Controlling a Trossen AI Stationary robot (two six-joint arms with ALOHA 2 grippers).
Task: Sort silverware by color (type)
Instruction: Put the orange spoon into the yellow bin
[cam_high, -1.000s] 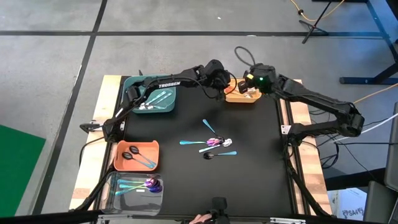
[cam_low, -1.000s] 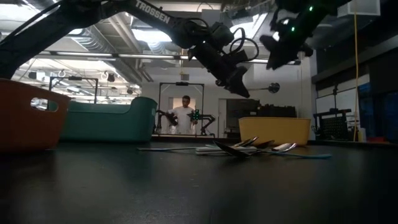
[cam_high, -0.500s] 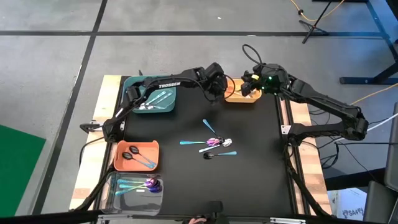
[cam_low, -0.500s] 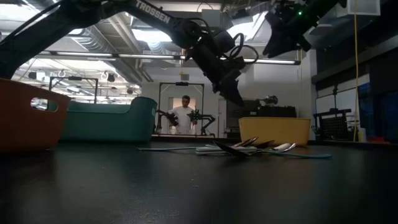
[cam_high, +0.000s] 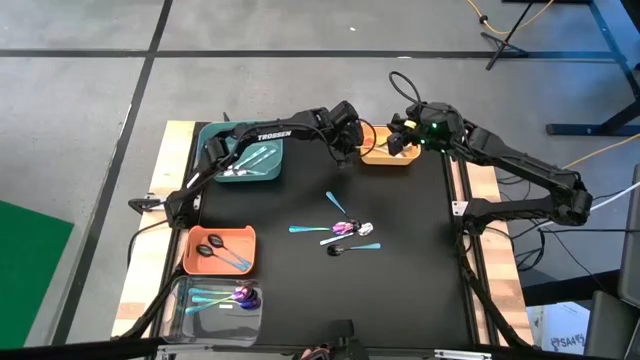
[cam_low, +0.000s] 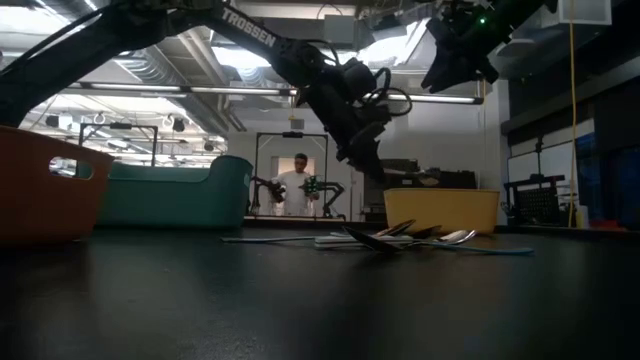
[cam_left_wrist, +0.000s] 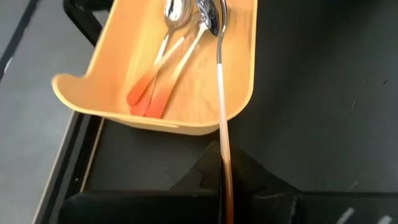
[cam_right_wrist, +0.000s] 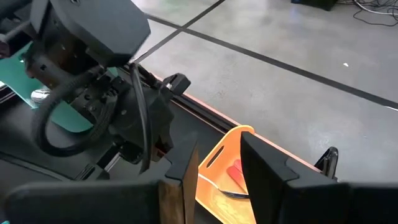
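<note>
At mid-counter (cam_high: 400, 290) a loose cluster of spoons (cam_high: 340, 231) lies well apart from both hands. Farther back, the left hand (cam_high: 345, 150), marked TROSSEN, is clamped on a copper-handled spoon (cam_left_wrist: 221, 93), its bowl over the yellow bin (cam_left_wrist: 239, 99). Right hand (cam_high: 400, 140) hovers above that bin, fingers apart.
</note>
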